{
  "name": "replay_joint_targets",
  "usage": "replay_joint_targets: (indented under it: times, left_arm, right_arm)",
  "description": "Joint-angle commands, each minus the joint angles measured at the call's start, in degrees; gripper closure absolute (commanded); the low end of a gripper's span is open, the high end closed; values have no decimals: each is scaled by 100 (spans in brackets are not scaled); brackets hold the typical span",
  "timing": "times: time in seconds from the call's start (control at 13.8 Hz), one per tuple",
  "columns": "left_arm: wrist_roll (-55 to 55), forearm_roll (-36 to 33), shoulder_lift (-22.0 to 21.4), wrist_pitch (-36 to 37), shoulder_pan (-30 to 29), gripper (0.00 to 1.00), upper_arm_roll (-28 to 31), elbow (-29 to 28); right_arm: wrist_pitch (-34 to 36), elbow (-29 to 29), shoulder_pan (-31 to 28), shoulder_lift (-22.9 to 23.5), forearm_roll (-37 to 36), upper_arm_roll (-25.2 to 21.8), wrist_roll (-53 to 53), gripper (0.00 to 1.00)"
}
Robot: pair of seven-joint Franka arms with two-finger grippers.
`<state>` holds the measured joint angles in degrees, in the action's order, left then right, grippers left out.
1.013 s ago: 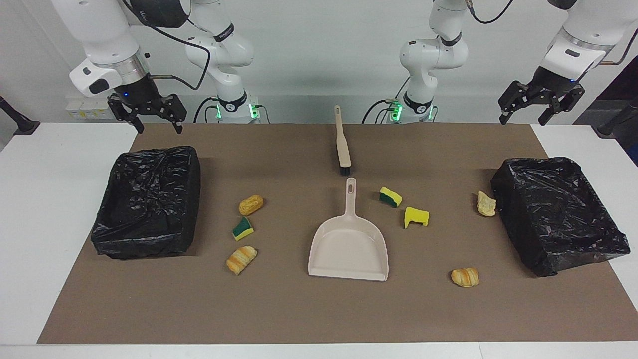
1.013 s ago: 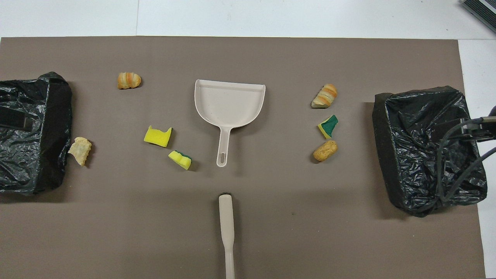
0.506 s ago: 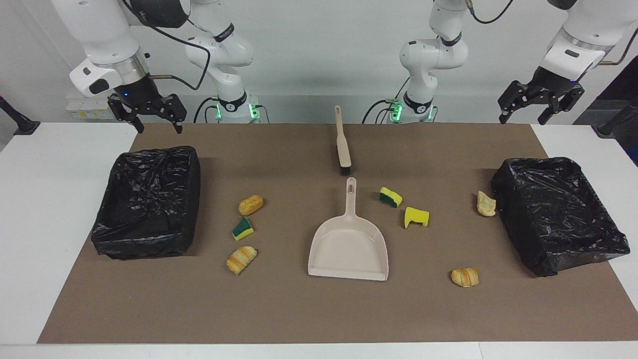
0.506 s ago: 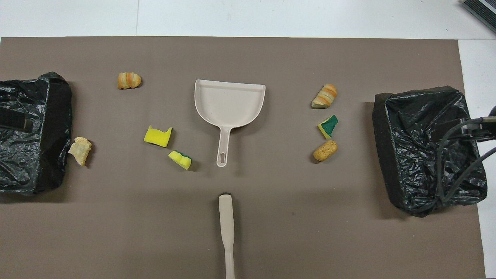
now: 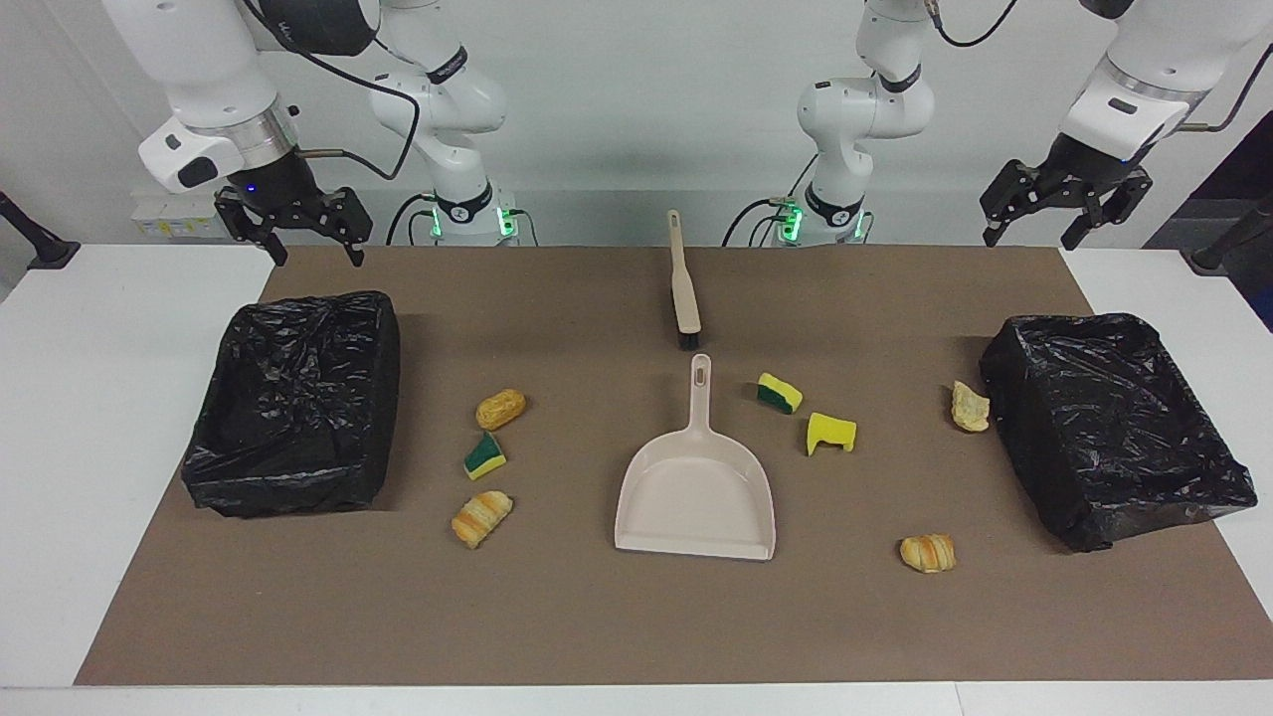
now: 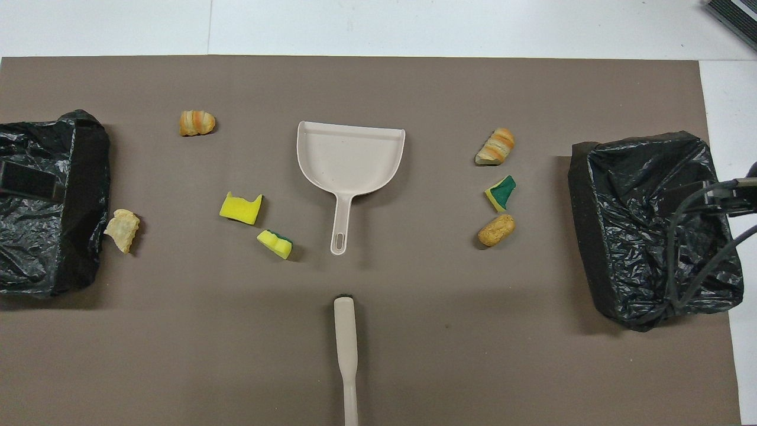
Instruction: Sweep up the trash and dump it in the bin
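- The trash, 7 scraps, is lying untouched on the brown mat: a bread roll (image 5: 500,408), a green-faced sponge chunk (image 5: 484,455) and a striped pastry (image 5: 481,518) beside the bin (image 5: 294,402) at the right arm's end; 2 yellow sponge pieces (image 5: 780,392) (image 5: 830,433), a pale crust (image 5: 970,406) and a croissant piece (image 5: 927,553) toward the other bin (image 5: 1112,428).
- The dustpan (image 5: 696,492) and hand brush (image 5: 682,283) are resting mid-mat, not gripped.
- The left gripper (image 5: 1066,194) is drifting inward from the mat's corner compared with 1 second ago, open and empty; I judge sweeping is only starting.
- The right gripper (image 5: 295,221) is waiting unchanged, open, empty.
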<state>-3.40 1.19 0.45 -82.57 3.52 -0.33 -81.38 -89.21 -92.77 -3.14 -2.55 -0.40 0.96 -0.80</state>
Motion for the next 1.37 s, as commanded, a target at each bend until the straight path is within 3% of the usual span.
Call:
replay_joint_targets:
  times: [0.0,0.87,1.08,1.3]
  left_arm:
    - [-11,-40,-124,39,149,0,-63,-107]
    - [-3,-66,-124,48,-124,0,60,-107]
    - [59,-31,-176,56,34,0,-124,-115]
    - [662,-31,-676,-284,516,0,-353,-1183]
  right_arm:
    - [-114,-110,-46,-97,-21,18,-131,0]
    - [-27,-154,-29,-140,-12,18,-237,0]
    - [9,-224,-46,-184,-30,1,-1175,0]
    - [-61,-286,-38,-228,-30,9,-1160,0]
